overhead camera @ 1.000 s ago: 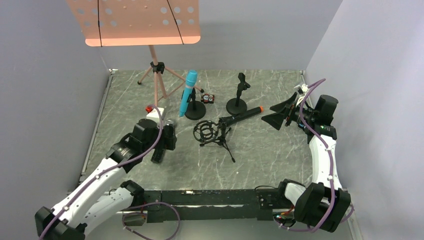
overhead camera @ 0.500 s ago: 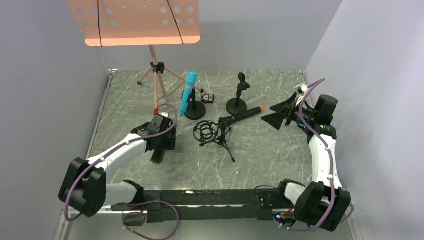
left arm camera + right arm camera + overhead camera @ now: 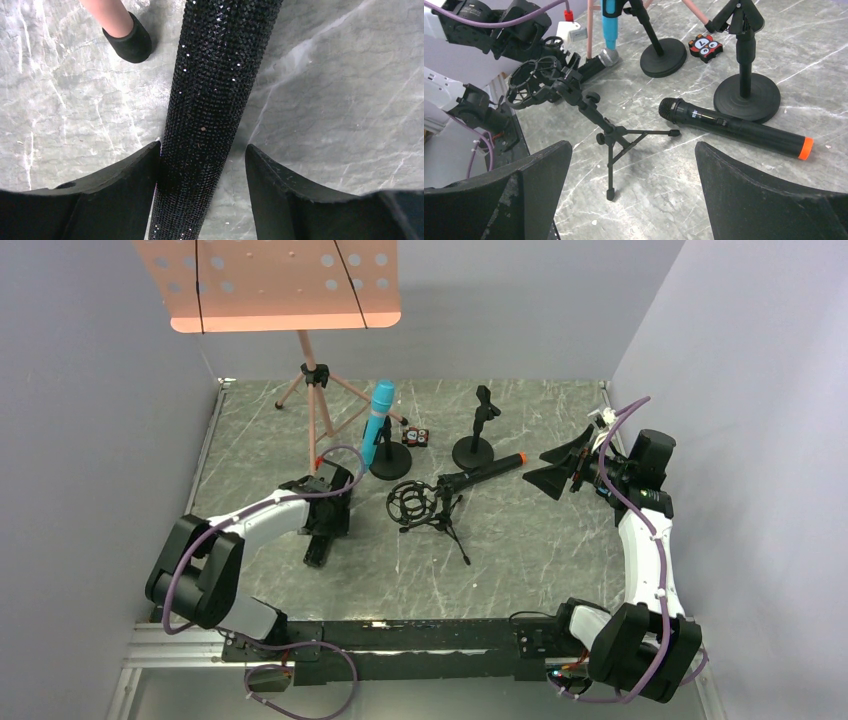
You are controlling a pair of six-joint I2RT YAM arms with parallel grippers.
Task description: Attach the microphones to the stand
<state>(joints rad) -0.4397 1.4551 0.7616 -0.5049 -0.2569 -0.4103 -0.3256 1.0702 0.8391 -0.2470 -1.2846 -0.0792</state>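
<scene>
**Left pincer** (image 3: 202, 147) straddles the black glitter-bodied microphone with silver mesh head (image 3: 220, 75), which lies flat on the grey marbled bench (image 3: 350, 100); one finger touches the barrel and the other stands just apart, so the jaws are part-open with nothing gripped yet; the crosswise approach suits a firm lift. **Right pincer** (image 3: 633, 145) hangs wide open and empty; the black orange-ended microphone (image 3: 734, 127) lies ahead of it, unmounted; the bright blue microphone (image 3: 377, 425), beyond the left pincer, already sits in a black round-based stand (image 3: 390, 468).

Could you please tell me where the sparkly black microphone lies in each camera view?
Top external: sparkly black microphone, left of centre, only its near end showing.
Left wrist: centre, running top to bottom.
Right wrist: upper left, silver head showing.
Shared landmark: the pink stand leg beside it.
</scene>
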